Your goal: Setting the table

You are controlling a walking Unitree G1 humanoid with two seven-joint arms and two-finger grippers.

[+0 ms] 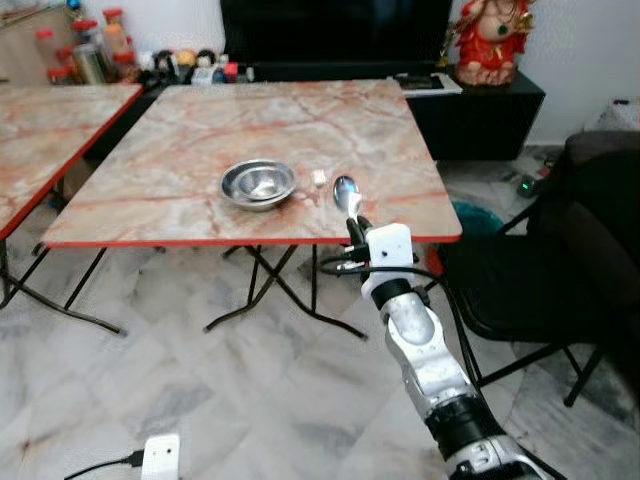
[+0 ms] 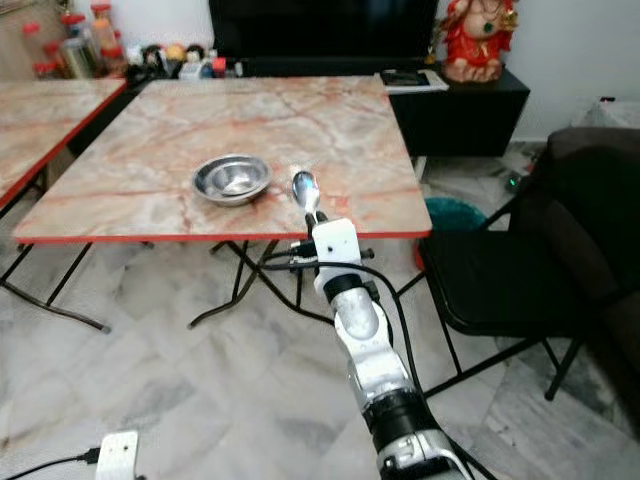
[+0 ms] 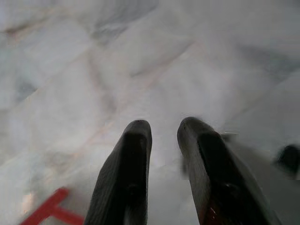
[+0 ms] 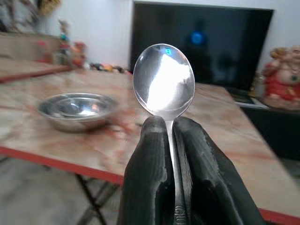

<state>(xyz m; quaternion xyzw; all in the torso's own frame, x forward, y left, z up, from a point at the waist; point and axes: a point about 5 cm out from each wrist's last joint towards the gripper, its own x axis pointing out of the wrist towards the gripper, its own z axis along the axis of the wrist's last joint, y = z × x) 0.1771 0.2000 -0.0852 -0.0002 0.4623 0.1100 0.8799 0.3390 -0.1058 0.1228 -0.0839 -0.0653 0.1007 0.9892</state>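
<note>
Right gripper: up at the near edge of the table, the right gripper (image 4: 171, 129) has its two black fingers (image 4: 147, 164) pinched tight on the spoon's handle, and that's a firm clamp, no gap either side of the stem
Spoon: the spoon (image 1: 346, 192) sticks out roughly level, forward past the fingertips, bowl at the far end, handle running back between the pads, so the grip sits on the stem just behind the bowl
Why held so: my read is that gripping the thin handle keeps the bowl free, ready to be lowered and laid flat beside the dish
Steel bowl: the steel bowl (image 1: 258, 183) sits on the marble table (image 1: 200, 130) near the front edge, to the robot's left of the spoon and apart from it, the natural anchor for the place setting
Small white piece: a small white object (image 1: 318, 178) lies between bowl and spoon on the tabletop, too small to identify
Left gripper: the left gripper (image 3: 164, 140) hangs over the pale tiled floor, fingers parted with a narrow gap and nothing between them, idle
Surroundings: black folding chair (image 1: 520, 290) to the right of the table, second table (image 1: 50, 120) off to the left
Stage: spoon in hand, not yet set down; the open spot just right of the bowl looks the likely target
</note>
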